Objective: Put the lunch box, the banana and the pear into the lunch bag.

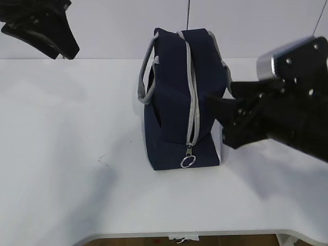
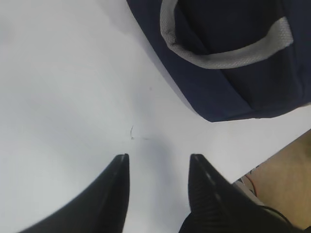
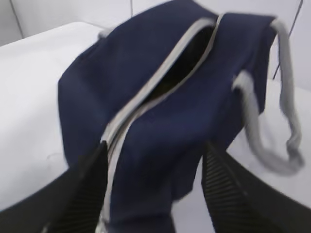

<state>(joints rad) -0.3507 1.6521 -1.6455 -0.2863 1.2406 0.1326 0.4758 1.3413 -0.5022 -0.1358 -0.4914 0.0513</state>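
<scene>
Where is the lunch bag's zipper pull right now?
In the exterior view the zipper pull hangs at the near end of the lunch bag, low on its front face at table centre, left of the right end effector.

No text, label, brand, number or sign can be read in any of the three views. The lunch bag point(image 1: 174, 102) shows only plain navy fabric, a grey zipper strip and grey handles, with no print or tag. The white surface point(image 1: 61, 154) carries only a faint small scratch-like mark to the left of the bag, not lettering.
</scene>
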